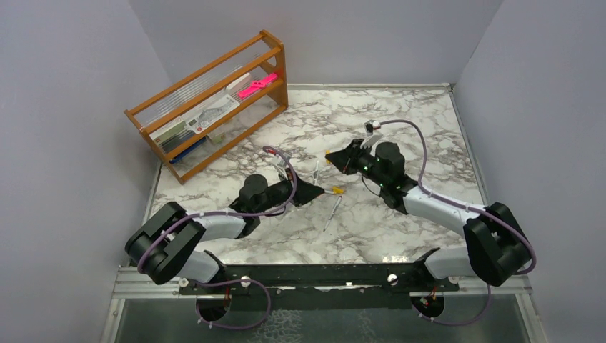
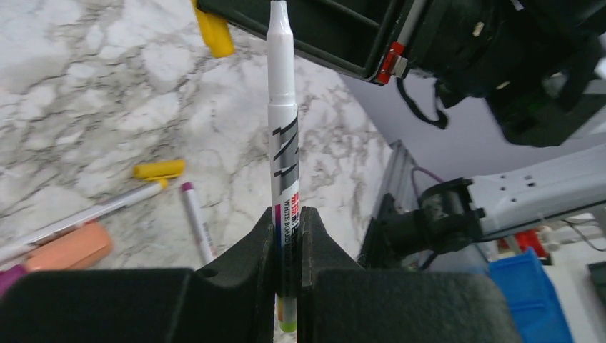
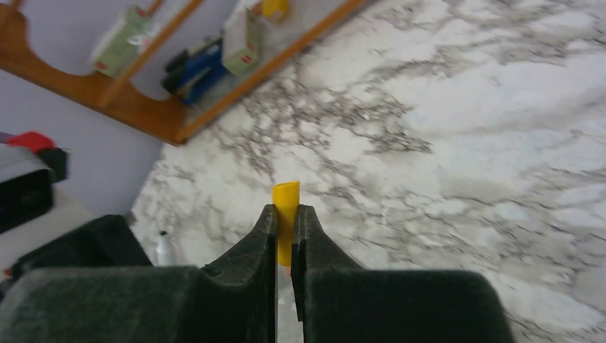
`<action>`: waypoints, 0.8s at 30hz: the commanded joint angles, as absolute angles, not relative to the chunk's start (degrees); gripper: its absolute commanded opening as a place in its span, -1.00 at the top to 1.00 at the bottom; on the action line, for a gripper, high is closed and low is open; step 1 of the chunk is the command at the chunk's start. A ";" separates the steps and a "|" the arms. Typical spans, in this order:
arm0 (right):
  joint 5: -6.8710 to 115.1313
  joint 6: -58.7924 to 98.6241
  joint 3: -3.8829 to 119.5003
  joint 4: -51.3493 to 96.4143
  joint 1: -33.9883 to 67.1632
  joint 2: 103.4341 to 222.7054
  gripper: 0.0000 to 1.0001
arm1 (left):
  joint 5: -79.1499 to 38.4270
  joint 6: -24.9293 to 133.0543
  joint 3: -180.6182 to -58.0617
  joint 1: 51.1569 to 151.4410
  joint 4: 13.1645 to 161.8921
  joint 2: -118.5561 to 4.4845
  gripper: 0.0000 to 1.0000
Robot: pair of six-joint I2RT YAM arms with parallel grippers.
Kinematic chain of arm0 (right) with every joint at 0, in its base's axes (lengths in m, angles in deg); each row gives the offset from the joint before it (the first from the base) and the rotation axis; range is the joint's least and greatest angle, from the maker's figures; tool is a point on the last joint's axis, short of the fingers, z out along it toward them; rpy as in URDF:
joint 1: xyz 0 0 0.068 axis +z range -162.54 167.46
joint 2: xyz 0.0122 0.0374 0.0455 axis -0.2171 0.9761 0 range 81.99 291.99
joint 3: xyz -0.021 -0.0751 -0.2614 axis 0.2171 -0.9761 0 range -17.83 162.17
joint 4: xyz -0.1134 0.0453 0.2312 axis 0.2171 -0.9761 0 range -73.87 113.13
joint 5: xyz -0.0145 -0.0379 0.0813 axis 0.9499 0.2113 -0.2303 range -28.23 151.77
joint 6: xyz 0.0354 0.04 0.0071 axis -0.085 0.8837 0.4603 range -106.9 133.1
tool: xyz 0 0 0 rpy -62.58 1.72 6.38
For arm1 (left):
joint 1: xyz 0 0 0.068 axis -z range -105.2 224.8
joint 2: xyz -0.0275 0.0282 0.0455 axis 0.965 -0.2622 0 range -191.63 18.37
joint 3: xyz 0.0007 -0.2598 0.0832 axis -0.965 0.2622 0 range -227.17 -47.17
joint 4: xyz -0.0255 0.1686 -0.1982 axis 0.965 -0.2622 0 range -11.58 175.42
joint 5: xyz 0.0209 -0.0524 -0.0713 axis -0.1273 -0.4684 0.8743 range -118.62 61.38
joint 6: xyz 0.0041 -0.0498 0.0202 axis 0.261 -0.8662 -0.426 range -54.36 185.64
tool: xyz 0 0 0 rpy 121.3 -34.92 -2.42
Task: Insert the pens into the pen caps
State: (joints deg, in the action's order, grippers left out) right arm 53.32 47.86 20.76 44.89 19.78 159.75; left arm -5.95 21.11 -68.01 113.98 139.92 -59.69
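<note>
My left gripper (image 2: 288, 211) is shut on a pale whiteboard pen (image 2: 283, 128) with a green rear end. The pen's bare whitish tip points at my right gripper (image 1: 331, 157). The right gripper, also in its own wrist view (image 3: 284, 209), is shut on a yellow pen cap (image 3: 286, 194) and holds it above the marble table. The cap's open end sticks out past the fingertips. The same cap shows in the left wrist view (image 2: 213, 32), a little left of the pen tip. The left gripper (image 1: 318, 191) sits just below and left of the right one.
On the marble table (image 1: 400, 114) lie another yellow cap (image 2: 159, 169), a pen with a yellow tip (image 2: 93, 211), a purple-tipped pen (image 2: 196, 221) and an orange-pink piece (image 2: 68, 246). Loose pens lie here (image 1: 332, 213) and here (image 1: 316, 169). A wooden rack (image 1: 207, 100) holding a pink item (image 1: 257, 84) stands back left.
</note>
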 commanded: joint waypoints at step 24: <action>46.86 59.99 12.17 77.36 20.24 152.72 0.97 | -8.80 8.15 -67.19 121.87 164.61 -66.07 1.00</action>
